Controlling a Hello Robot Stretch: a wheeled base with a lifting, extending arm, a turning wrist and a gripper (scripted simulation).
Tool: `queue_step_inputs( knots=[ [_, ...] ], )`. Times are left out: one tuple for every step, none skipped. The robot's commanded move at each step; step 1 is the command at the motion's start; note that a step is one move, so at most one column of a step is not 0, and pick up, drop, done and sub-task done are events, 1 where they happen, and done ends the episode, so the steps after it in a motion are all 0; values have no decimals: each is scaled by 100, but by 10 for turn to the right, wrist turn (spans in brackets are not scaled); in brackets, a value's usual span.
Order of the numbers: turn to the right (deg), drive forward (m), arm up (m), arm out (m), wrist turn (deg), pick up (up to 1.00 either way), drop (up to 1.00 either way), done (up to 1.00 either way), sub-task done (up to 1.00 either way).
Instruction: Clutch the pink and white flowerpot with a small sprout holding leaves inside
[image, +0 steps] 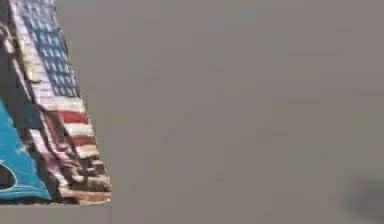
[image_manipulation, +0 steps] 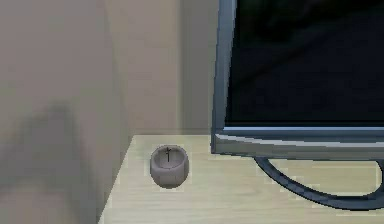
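Observation:
A small round pinkish-grey pot (image_manipulation: 170, 166) stands on a pale wooden tabletop (image_manipulation: 215, 200) in the arm side view, near the tabletop's left far corner. A thin dark sprout-like mark shows at its top opening. It stands just left of a large dark screen.
A big dark monitor (image_manipulation: 300, 70) on a curved grey stand (image_manipulation: 320, 185) takes up the arm side view's right, close to the pot. Beige walls rise behind. In the forward view, a colourful poster (image: 50, 110) hangs on a plain grey-beige wall (image: 240, 100) at the left.

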Motion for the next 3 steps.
queue_step_inputs(
  knots=[
    [0, 0, 50, 0, 0, 0, 0, 0, 0],
    [0, 0, 38, 0, 0, 0, 0, 0, 0],
    [0, 0, 0, 24, 0, 0, 0, 0, 0]
  ],
)
